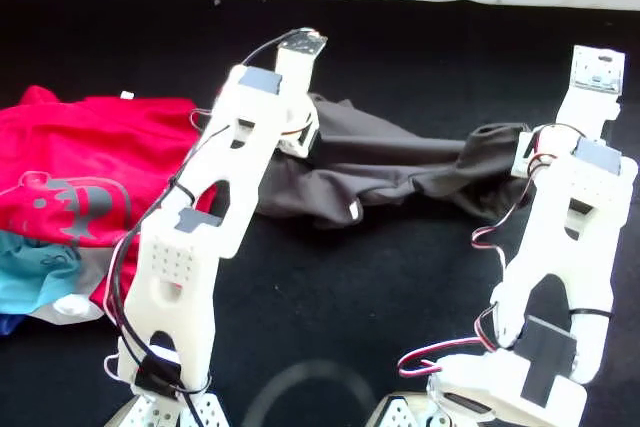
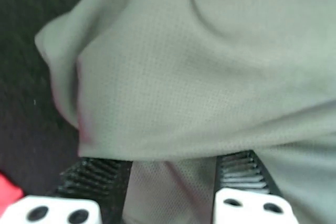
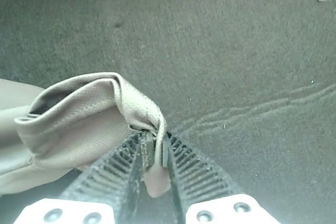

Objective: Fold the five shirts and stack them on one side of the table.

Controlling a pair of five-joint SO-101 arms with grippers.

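Note:
A dark grey shirt (image 1: 380, 162) lies bunched in a long band across the middle of the black table (image 1: 340, 287). My left gripper (image 1: 300, 135) is at its left end. In the left wrist view the grey shirt (image 2: 210, 77) drapes over the left gripper (image 2: 173, 163), whose fingers (image 2: 244, 174) stand apart with cloth lying between them and their tips hidden. My right gripper (image 1: 522, 152) is at the shirt's right end. It is shut on a folded hem of the grey shirt (image 3: 84, 114), pinched at the right gripper (image 3: 152, 142).
A red shirt (image 1: 90, 157) with a grey print lies spread at the table's left side. A light blue shirt (image 1: 35, 262) and a white garment (image 1: 70, 305) peek out beneath it. Bare black tabletop lies in front of the grey shirt and behind it.

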